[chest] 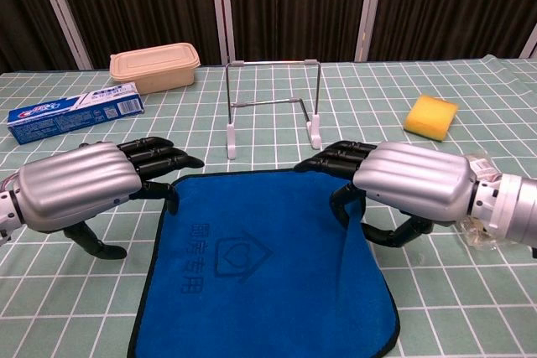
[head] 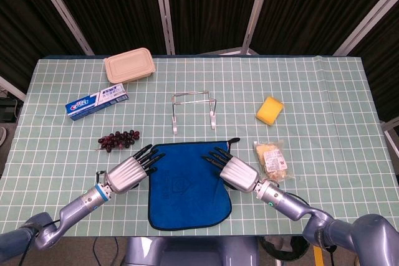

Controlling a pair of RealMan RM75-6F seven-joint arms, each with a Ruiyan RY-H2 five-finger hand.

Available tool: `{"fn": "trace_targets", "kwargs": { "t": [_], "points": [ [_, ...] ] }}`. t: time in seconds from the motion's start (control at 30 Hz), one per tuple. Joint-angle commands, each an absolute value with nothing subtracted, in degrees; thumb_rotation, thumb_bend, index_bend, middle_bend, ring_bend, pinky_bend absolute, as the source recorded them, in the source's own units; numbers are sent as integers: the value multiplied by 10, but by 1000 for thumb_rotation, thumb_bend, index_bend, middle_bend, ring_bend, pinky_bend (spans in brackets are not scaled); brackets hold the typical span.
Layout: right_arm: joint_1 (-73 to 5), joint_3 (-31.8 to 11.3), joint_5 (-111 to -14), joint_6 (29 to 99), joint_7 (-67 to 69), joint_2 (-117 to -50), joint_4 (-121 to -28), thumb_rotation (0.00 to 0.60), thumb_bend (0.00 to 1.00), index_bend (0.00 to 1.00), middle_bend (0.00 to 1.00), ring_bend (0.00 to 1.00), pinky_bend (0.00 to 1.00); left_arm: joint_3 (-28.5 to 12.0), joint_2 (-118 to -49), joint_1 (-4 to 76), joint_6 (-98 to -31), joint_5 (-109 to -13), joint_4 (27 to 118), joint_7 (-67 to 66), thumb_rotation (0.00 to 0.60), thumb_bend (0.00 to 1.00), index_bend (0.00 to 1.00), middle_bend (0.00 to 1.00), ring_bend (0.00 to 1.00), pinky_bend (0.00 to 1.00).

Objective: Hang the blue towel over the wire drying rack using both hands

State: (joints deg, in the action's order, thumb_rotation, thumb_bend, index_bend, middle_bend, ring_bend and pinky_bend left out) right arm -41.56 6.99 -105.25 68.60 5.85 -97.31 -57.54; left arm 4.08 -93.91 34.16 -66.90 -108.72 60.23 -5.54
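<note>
The blue towel [head: 187,186] [chest: 264,270] lies flat on the table in front of the wire rack [head: 194,111] [chest: 273,108], which stands upright and bare. My left hand [head: 129,170] [chest: 80,186] sits at the towel's far left corner, fingertips [chest: 172,161] stretched over the edge and thumb down on the table beside it. My right hand [head: 236,171] [chest: 411,182] covers the far right corner. One of its fingers curls down onto the cloth, where the right edge is creased. Its thumb lies just outside that edge. Whether the cloth is pinched there is hidden.
A beige lidded box [head: 129,66] [chest: 155,67] and a toothpaste carton [head: 97,101] [chest: 75,111] lie at the back left. Dark grapes [head: 118,139] lie just beyond my left hand. A yellow sponge [head: 269,109] [chest: 431,116] and a snack packet [head: 272,159] lie on the right.
</note>
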Motion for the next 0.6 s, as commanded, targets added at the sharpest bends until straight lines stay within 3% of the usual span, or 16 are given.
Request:
{"fn": "trace_targets", "kwargs": {
  "t": [0.03, 0.6],
  "points": [
    [-415, 71, -1053, 687, 62, -975, -573, 600, 482, 630, 0, 0, 0, 38, -949, 347, -652, -1071, 603, -62, 600, 95, 358, 0, 0, 0],
    [-413, 74, -1053, 693, 60, -975, -575, 600, 482, 629, 0, 0, 0, 39, -968, 375, -618, -1044, 647, -120, 600, 106, 356, 0, 0, 0]
  ]
}}
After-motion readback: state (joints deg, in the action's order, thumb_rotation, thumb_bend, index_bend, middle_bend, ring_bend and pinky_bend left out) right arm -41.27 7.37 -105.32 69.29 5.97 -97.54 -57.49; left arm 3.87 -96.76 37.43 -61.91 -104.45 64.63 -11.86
